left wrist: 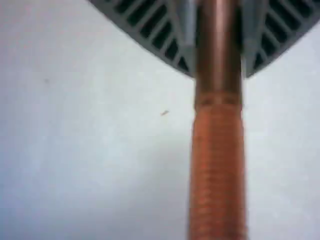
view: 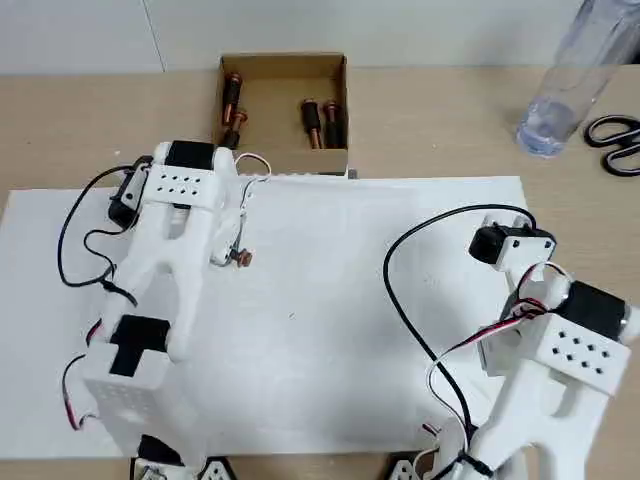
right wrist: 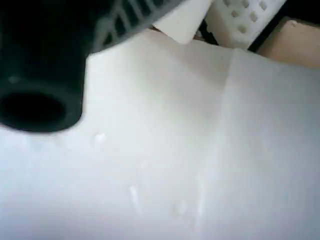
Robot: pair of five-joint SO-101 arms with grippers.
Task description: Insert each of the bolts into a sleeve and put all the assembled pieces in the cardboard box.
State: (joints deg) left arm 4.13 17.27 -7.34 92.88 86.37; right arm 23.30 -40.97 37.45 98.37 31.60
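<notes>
My left gripper (view: 238,254) hangs low over the white sheet, just in front of the cardboard box (view: 283,68), and is shut on a copper bolt (view: 241,259). In the left wrist view the bolt (left wrist: 218,150) runs out from between the grey jaws of the gripper (left wrist: 218,65), threaded end away from them. My right gripper (right wrist: 65,50) is shut on a black sleeve (right wrist: 40,105), whose open bore faces the camera just above the sheet. The right arm (view: 560,350) stands at the sheet's right edge. Several assembled bolt-and-sleeve pieces (view: 322,123) lie in the box.
A white paper sheet (view: 330,330) covers the table between the arms. A clear plastic bottle (view: 565,80) and black scissors (view: 615,145) lie at the back right, off the sheet. The other arm's white base (right wrist: 240,20) shows in the right wrist view.
</notes>
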